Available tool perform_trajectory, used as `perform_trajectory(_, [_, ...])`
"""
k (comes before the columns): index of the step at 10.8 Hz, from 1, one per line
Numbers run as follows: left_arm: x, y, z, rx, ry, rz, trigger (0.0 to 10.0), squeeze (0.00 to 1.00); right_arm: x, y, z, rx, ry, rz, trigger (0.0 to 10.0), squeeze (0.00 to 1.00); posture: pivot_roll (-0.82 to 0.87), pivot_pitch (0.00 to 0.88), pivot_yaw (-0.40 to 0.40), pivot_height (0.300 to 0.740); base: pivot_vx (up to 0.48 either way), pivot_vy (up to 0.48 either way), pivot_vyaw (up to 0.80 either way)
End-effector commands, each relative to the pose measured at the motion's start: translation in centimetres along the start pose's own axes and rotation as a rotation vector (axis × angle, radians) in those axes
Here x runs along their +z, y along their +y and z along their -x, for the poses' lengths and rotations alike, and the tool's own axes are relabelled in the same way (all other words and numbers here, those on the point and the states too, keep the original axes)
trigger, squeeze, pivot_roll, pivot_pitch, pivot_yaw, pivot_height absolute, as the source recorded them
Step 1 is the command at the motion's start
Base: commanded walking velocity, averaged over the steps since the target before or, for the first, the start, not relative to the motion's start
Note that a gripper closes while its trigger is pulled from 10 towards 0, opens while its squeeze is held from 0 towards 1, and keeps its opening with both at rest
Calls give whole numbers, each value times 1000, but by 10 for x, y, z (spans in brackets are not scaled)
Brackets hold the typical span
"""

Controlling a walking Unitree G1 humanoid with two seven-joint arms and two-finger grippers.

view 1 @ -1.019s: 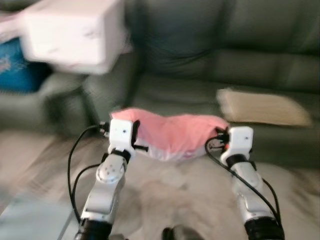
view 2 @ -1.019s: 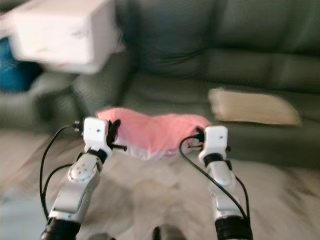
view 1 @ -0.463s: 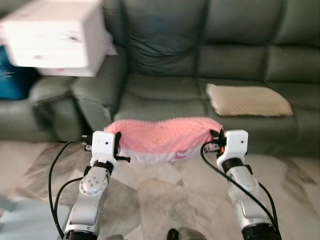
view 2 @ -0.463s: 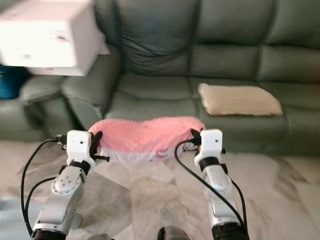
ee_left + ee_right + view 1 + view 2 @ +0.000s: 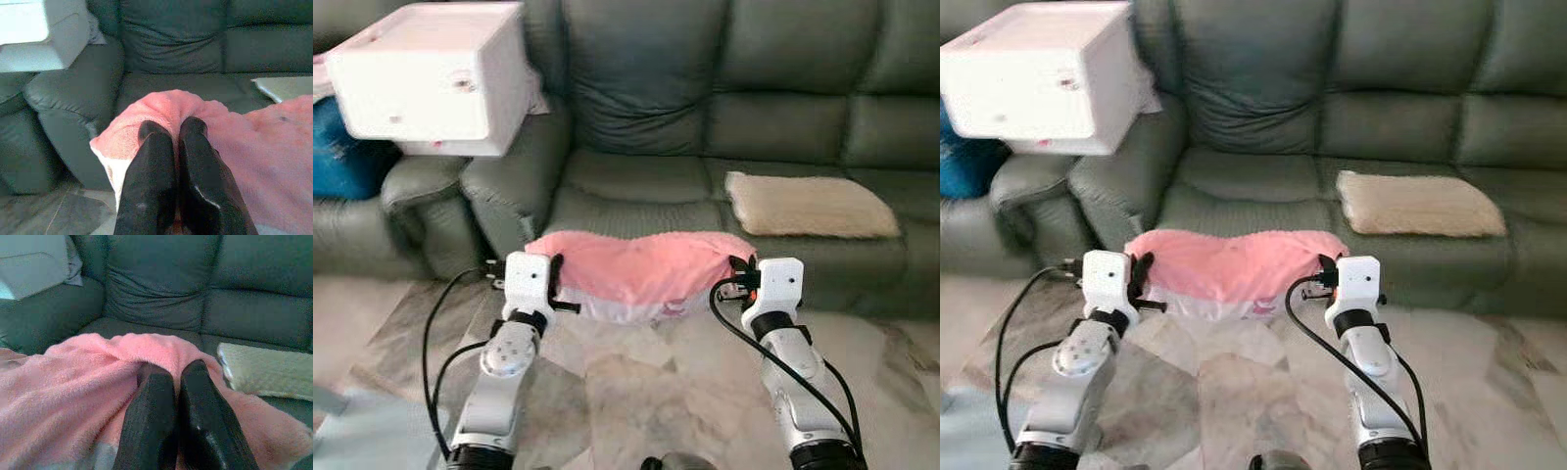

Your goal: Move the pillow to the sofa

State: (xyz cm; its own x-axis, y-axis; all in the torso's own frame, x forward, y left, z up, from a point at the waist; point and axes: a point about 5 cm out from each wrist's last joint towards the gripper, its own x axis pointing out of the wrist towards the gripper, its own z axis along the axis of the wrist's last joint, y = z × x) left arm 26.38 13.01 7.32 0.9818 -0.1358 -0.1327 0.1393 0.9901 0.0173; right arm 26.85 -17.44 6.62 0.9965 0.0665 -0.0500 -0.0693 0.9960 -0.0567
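A pink fluffy pillow (image 5: 641, 269) with a white underside hangs in the air between my two arms, just in front of the dark green sofa (image 5: 705, 117). My left gripper (image 5: 173, 128) is shut on the pillow's left end. At the other end my right gripper (image 5: 171, 369) is shut on the pink fabric. The pillow sags a little in the middle. It is level with the front edge of the sofa seat (image 5: 636, 186).
A beige cushion (image 5: 808, 206) lies on the sofa seat to the right. A white box (image 5: 431, 73) rests on the sofa's left armrest, with a blue object (image 5: 342, 147) behind it. The floor (image 5: 636, 382) is pale marble tile.
The camera view has steadied and shifted; the sofa looks no closer than 1.0 s ago. Both grippers keep hold of the pillow at about the same height.
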Motion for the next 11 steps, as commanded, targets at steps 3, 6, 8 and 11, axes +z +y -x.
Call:
perform_trajectory(3, [3, -1, -1, -10, -15, -20, 10000, 0, 11, -1, -3, -2, -50, 1, 10000, 0, -5, 0, -19, 740, 280, 0, 0])
perform_trajectory(6, [4, -1, -2, -9, -17, -18, 10000, 0, 12, -1, -4, 1, -52, 0, 10000, 0, -4, 0, -21, 740, 342, 0, 0])
perform_trajectory(8, [5, -2, -2, -14, -23, -13, 10000, 0, 12, -2, -5, -1, -50, 1, 10000, 0, -3, 0, -23, 740, 480, 0, 0])
perform_trajectory(11, [6, -3, -4, -18, -28, -9, 10000, 0, 13, -3, -7, -9, -55, 2, 10000, 0, -7, 0, -17, 740, 480, 0, 0])
